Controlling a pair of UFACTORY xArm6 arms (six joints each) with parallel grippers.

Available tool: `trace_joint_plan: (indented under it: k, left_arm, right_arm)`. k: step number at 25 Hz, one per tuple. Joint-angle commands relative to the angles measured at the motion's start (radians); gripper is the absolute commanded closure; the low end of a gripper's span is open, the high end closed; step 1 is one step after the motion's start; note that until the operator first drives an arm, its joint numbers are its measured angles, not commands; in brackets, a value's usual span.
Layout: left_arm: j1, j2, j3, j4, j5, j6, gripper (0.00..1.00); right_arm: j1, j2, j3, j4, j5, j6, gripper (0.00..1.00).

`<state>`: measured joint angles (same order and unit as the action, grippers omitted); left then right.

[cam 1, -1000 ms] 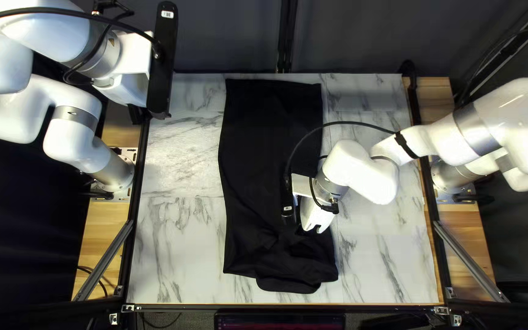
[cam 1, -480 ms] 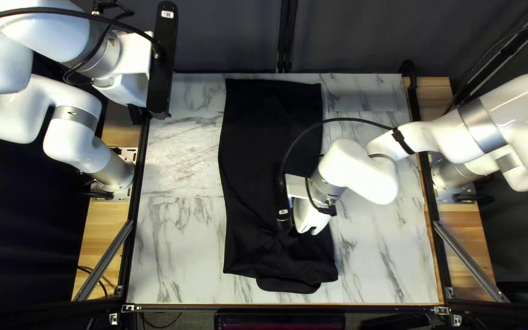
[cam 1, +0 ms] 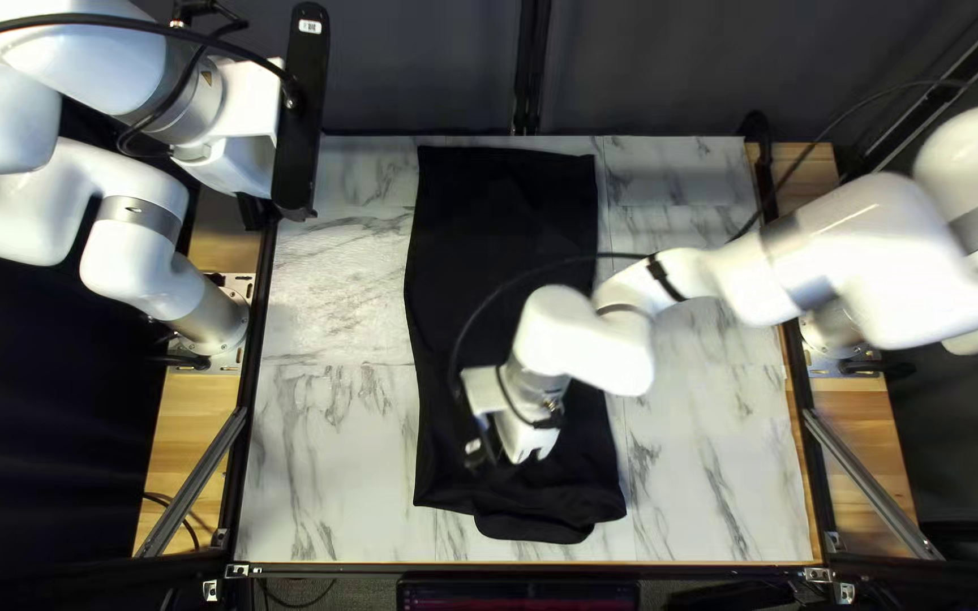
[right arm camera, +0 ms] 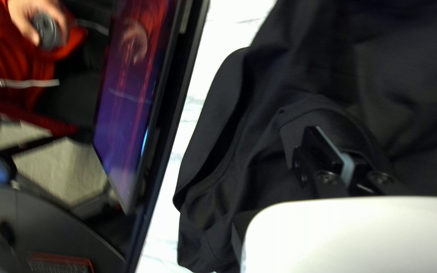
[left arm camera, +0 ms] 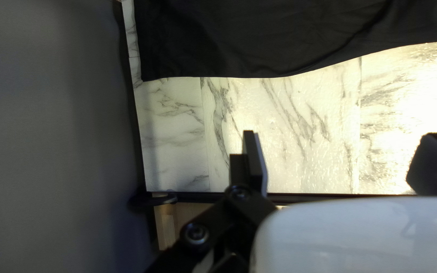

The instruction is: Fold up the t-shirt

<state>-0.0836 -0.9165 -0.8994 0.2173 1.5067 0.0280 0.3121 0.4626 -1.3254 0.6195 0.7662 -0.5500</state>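
On marbled tabletop (cam 1: 331, 453) before a dark curtain (cam 1: 421, 68), the black t-shirt (cam 1: 500, 215) is stretching twelve to six o'clock, my left gripper (cam 1: 251, 213) gaping wide, empty, my right gripper (cam 1: 529, 437) pressing its fingers together, any cloth between them impossible to tell.

Plain black t-shirt (cam 1: 500, 226), grey-veined white table (cam 1: 331, 453)

T-shirt (cam 1: 500, 215) on the table (cam 1: 331, 453)

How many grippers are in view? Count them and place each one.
2. The left gripper hangs open near the far left corner of the table; the right gripper, fingers together, is at the near half of the black t-shirt.
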Motion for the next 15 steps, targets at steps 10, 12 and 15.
trace_joint_plan:
  k: [10, 12, 15]
  left_arm:
    - [0.000, 0.000, 0.000, 0.000, 0.000, 0.000, 0.00]
    - [0.000, 0.000, 0.000, 0.000, 0.000, 0.000, 0.00]
    - [0.000, 0.000, 0.000, 0.000, 0.000, 0.000, 0.00]
  right_arm:
    - [0.089, -0.293, 0.403, 0.148, -0.250, 0.060, 0.00]
    - [0.135, -0.335, 0.453, 0.136, -0.283, 0.126, 0.00]
    - [0.181, -0.369, 0.496, 0.129, -0.302, 0.175, 0.00]
